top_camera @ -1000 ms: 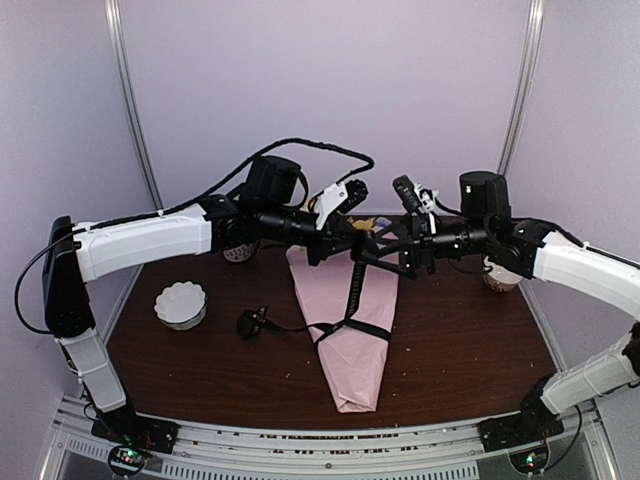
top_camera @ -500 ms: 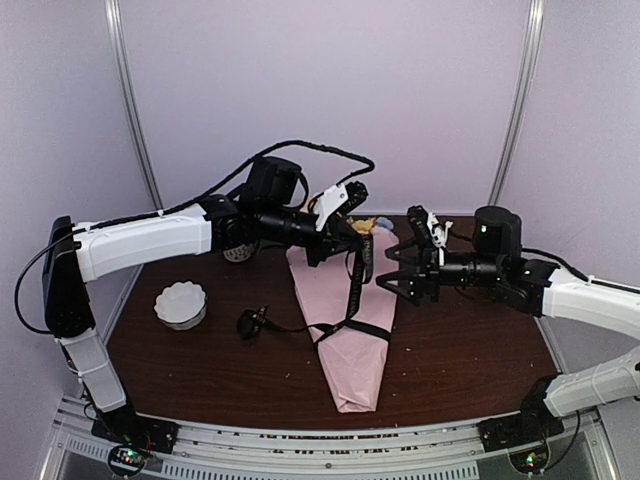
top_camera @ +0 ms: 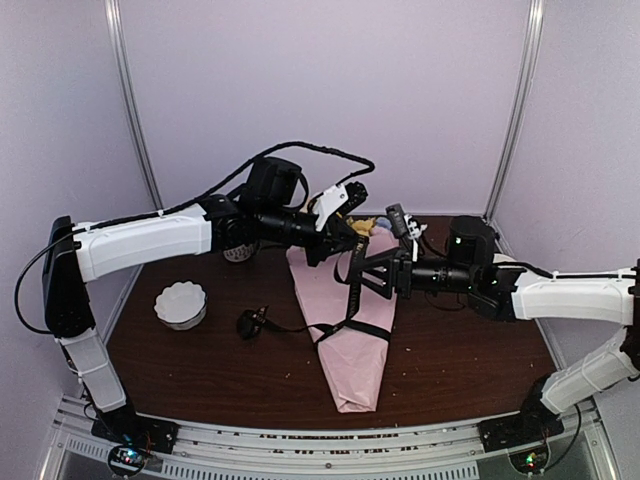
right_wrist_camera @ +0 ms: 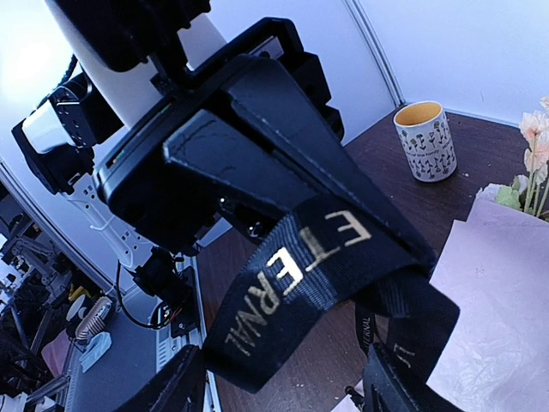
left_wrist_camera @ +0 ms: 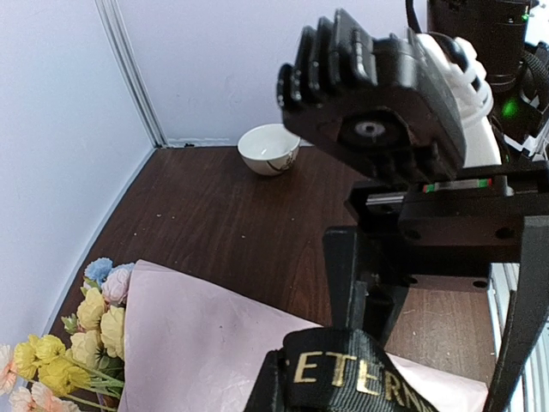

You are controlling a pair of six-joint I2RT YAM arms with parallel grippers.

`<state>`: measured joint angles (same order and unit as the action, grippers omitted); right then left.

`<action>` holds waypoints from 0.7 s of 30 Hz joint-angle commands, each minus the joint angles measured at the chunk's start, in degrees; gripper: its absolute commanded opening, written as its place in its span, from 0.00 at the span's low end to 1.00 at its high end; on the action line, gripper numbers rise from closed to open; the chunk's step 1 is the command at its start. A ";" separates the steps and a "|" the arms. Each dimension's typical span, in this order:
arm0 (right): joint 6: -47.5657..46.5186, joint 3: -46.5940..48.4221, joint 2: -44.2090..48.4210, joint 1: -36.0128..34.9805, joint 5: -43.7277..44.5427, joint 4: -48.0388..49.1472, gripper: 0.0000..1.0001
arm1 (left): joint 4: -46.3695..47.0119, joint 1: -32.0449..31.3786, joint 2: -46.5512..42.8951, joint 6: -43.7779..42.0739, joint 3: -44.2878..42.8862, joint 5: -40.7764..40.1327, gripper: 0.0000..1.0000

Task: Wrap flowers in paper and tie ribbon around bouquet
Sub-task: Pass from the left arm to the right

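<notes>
**Top external view.** The bouquet [top_camera: 352,365] is lying on the desk [top_camera: 460,350]. Its pink cone is tapering toward the arm bases, with the flowers [top_camera: 372,226] at the far end. The black ribbon [top_camera: 353,295] is being held up above the cone by the left hand [top_camera: 350,243], which is clamped on it. Lower down the ribbon is banding the cone, and a tail is trailing off to the left. The right hand [top_camera: 364,271] is being presented to the raised ribbon with its jaws apart.

**Left wrist view.** The gold-lettered ribbon [left_wrist_camera: 343,371] is being pinched at the lower edge. The right hand is standing just beside it, so contact between the two hands is judged the main hazard.

**Right wrist view.** The ribbon [right_wrist_camera: 296,270] is hanging between the right fingers [right_wrist_camera: 176,382], which are spread and not yet bearing on it. The ribbon is lying twisted, so an edge-on grip is judged likely to slip. Excess pull is judged likely to drag the band off the taper or to crumple the paper [right_wrist_camera: 506,292].
</notes>
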<state>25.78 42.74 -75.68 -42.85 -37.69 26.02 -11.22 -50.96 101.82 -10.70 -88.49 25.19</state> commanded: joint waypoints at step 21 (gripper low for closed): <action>0.89 5.16 -2.68 -0.05 -2.69 -3.58 0.00 | -7.97 0.07 -1.76 -4.01 1.13 -4.98 0.55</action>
<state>30.13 45.50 -81.14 -43.57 -41.23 28.25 -14.66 -50.96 101.82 -12.49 -88.49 22.81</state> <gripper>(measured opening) 0.009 0.288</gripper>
